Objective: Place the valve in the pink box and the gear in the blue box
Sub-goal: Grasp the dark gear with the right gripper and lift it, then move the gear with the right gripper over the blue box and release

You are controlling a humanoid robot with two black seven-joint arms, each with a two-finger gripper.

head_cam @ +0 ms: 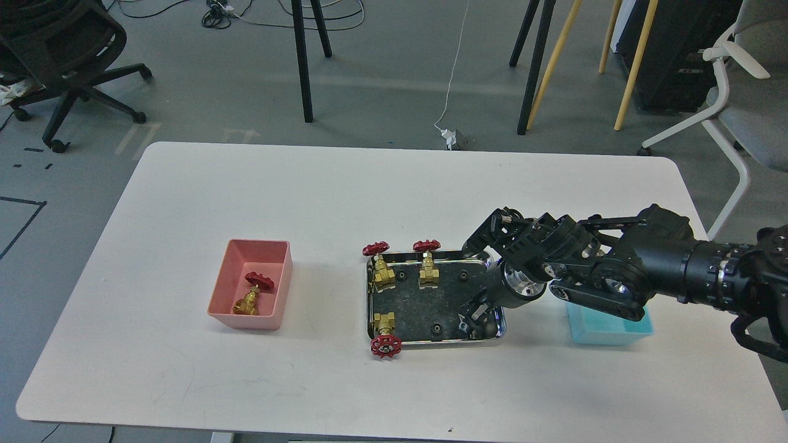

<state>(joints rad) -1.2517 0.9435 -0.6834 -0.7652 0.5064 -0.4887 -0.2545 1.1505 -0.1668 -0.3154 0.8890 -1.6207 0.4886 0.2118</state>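
Jaws of the right gripper [473, 315] cannot be told open or closed; they sit dark over the steel tray [375, 332], hiding its right end. Arm covers most of the blue box [606, 332].

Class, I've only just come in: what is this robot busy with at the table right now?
It is sorting parts. The right gripper reaches over the right end of the steel tray, where small black gears lie. One valve is in the pink box; three remain at the tray. The blue box sits partly hidden behind the arm.
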